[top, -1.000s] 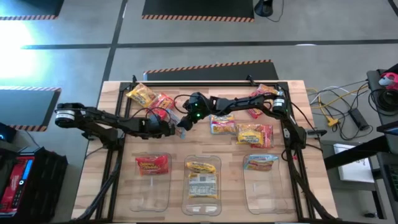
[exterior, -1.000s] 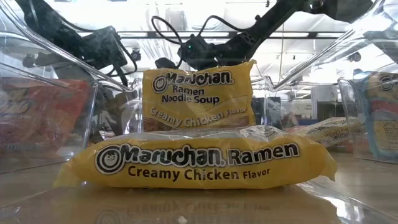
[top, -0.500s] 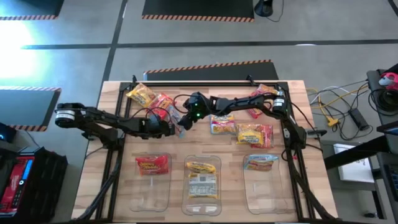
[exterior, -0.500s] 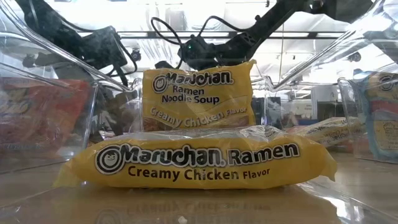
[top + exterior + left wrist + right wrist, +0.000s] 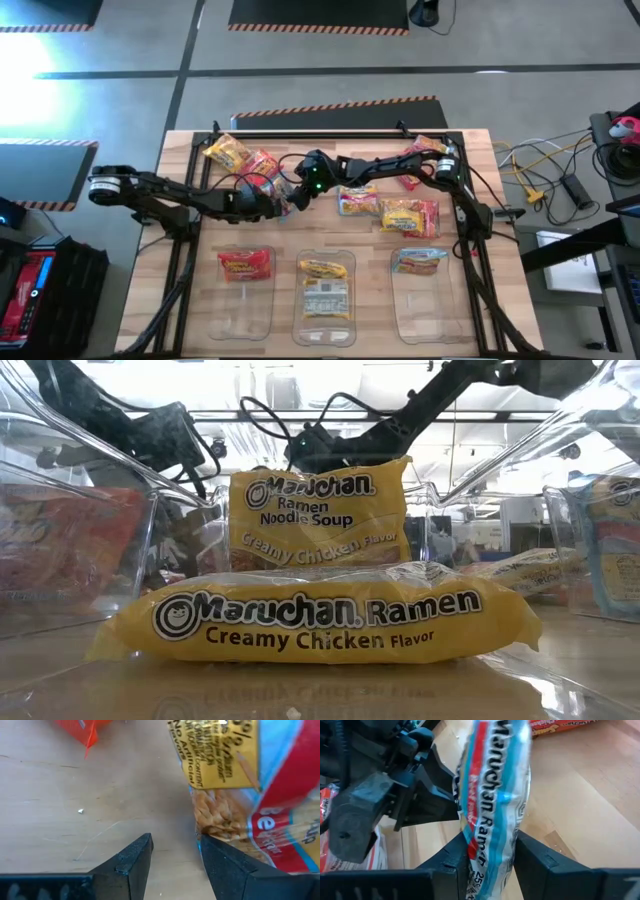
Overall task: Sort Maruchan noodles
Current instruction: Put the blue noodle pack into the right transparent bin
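Since a second ago, my right claw (image 5: 487, 860) has clamped the blue packet (image 5: 495, 795); my left claw (image 5: 172, 855) stays released beside it.

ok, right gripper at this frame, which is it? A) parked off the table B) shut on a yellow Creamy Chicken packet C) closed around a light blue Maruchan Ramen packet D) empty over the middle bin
C: the right wrist view shows the right gripper with its two fingers on either side of the light blue Maruchan Ramen packet, pinching it, with the left gripper just behind.
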You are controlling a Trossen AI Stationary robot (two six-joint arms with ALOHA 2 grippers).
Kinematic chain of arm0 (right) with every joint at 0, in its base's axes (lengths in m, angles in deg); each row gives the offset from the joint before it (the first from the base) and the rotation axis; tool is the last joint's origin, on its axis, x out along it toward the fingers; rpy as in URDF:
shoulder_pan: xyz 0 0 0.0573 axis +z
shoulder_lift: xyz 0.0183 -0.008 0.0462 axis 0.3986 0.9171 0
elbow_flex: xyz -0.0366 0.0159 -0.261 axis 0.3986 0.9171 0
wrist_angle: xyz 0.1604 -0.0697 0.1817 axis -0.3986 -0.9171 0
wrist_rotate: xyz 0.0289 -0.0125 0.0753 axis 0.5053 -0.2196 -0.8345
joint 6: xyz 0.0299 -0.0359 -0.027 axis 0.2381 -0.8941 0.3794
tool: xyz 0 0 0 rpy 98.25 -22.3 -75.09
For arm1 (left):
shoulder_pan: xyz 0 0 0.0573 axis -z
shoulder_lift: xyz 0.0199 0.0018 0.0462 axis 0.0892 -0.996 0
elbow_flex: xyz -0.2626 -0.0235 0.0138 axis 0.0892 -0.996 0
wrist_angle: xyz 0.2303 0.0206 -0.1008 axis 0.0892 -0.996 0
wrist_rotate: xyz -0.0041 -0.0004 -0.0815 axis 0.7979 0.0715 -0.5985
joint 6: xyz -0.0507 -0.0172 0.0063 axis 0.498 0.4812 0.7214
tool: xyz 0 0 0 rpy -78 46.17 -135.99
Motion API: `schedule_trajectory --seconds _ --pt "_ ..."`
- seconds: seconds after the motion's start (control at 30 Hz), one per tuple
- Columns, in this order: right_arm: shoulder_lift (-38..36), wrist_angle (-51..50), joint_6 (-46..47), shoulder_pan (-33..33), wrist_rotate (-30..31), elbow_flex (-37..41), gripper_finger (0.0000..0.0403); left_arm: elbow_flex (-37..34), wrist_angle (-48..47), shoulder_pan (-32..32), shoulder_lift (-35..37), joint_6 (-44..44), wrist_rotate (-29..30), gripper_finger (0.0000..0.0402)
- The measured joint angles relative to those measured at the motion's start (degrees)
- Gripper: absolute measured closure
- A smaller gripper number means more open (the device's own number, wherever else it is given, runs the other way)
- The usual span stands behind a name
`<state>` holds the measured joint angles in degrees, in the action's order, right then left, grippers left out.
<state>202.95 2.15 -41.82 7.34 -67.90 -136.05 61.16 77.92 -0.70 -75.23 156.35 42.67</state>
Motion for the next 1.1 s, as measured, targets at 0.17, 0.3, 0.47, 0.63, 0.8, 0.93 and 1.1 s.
schedule_trajectory --seconds 0.17,0.3,0.47,0.63,0.8,0.93,1.1 --pt "-0.25 -0.29 0.25 -0.36 -1.79 0.02 0.0292 -0.06 -0.01 0.00 0.77 -0.48 0.08 0.0243" --pt "-0.56 -1.64 0.43 -0.67 -3.06 0.02 0.0293 -0.20 -0.50 -0.07 2.30 -1.58 0.42 0.0243" --pt "-2.09 -6.23 -2.24 -1.48 -3.48 0.02 0.0293 -0.20 -0.52 -0.07 5.46 -3.61 0.42 0.0243" --pt "-4.67 -11.61 -5.48 -2.63 -2.74 0.11 0.0294 -0.11 -3.50 -0.07 7.89 -4.76 0.65 0.0243" --pt "-8.97 -18.42 -8.99 -3.03 -2.77 0.11 0.0294 -0.09 -5.20 -0.07 8.89 -5.21 0.78 0.0243" --pt "-13.96 -24.85 -11.50 -2.70 -3.11 0.11 0.0294 -0.07 -5.05 -0.04 8.97 -6.27 0.76 0.0243" --pt "-21.65 -32.41 -12.48 -1.54 -3.13 0.11 0.0294 -0.02 -4.93 -0.04 8.95 -8.47 0.72 0.0243"
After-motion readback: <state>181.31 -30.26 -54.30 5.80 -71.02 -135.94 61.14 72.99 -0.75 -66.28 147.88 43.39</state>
